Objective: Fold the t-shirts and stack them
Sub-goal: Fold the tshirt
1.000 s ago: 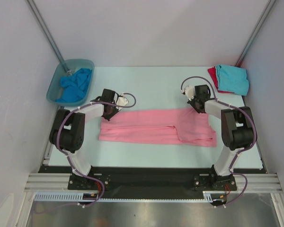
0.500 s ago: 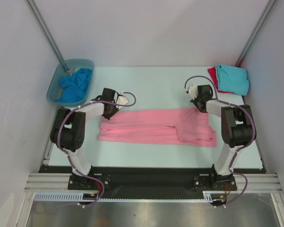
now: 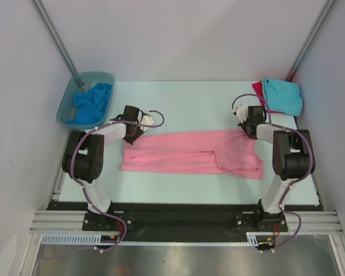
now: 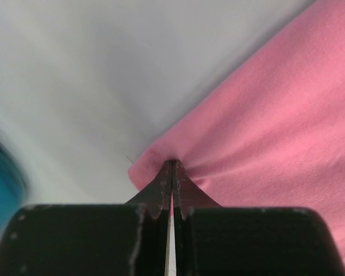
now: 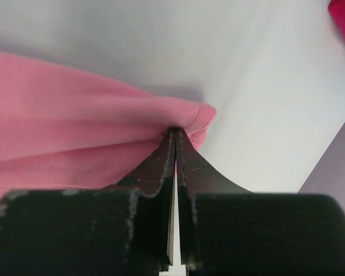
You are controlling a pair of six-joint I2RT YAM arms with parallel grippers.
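Top external, for the layout: spread flat across the middle of the desk (image 3: 184,103), a large pink t-shirt (image 3: 190,154), long side running left to right, looking already narrowed to a band. Pinched at its far left corner by the left claw (image 3: 130,134) and at its far right corner by the right claw (image 3: 248,129). Both shut tight on a small fold of the pink cloth, as seen close up in the two wrist views, with wrinkles running out from the tips. Probably gripped at these two corners in order to pull the far edge taut and straight. Held low, near the desk, so no loose cloth hanging.

Set aside at the far right corner of the desk: turquoise t-shirt (image 3: 283,96) lying on red t-shirt (image 3: 257,89), apparently the finished stack, placed outside the working area. Waiting crumpled in the tub (image 3: 66,106) at the far left: blue t-shirt (image 3: 92,103), not folded yet. Judged as about the middle of the task.
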